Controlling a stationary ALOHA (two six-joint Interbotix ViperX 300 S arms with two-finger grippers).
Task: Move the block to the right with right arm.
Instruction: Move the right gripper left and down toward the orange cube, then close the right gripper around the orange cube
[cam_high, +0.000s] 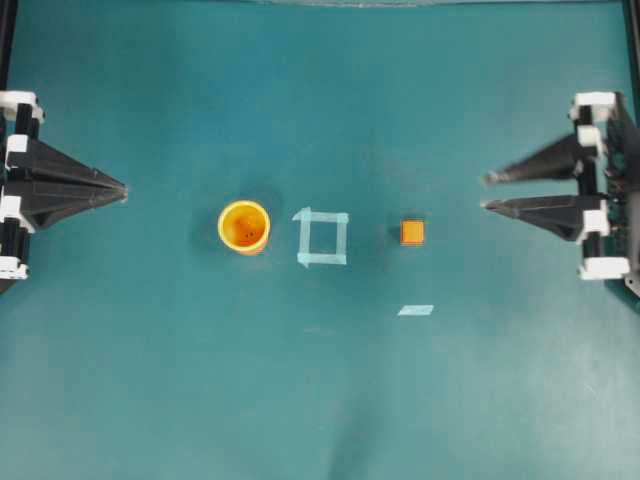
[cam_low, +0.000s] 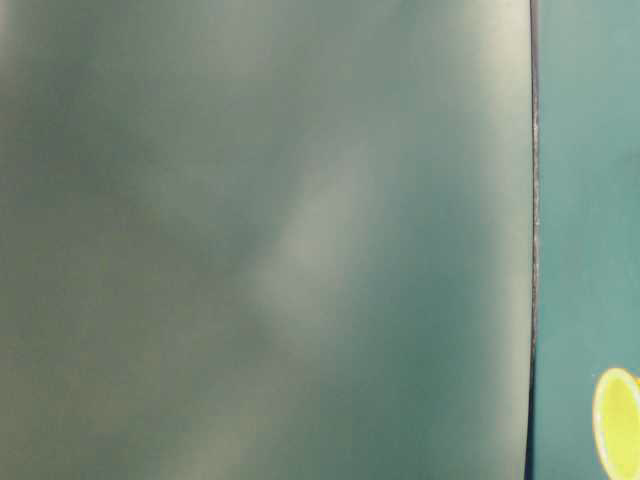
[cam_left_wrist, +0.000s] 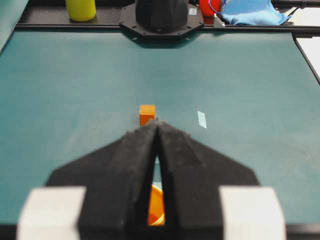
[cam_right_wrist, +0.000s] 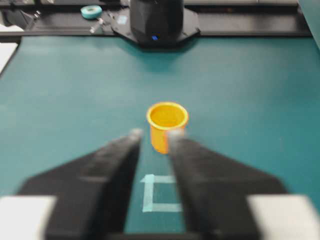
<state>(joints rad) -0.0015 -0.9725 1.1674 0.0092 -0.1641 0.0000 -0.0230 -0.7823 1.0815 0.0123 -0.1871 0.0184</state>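
The block (cam_high: 412, 232), a small orange cube, sits on the teal table right of centre. My right gripper (cam_high: 486, 192) hovers at the table's right side, to the right of the block and slightly farther back, apart from it. Its two black wedge fingers are spread open with nothing between them. In the right wrist view the right gripper (cam_right_wrist: 152, 134) frames a cup and a tape square, and the block is hidden there. At the far left my left gripper (cam_high: 125, 188) is shut and empty. In the left wrist view the block (cam_left_wrist: 147, 113) shows just beyond the left gripper (cam_left_wrist: 158, 121).
An orange-yellow cup (cam_high: 244, 227) stands left of centre, with a pale blue tape square (cam_high: 322, 238) between it and the block. A short tape strip (cam_high: 415, 310) lies in front of the block. The table-level view is mostly blur, showing only the cup's rim (cam_low: 620, 420).
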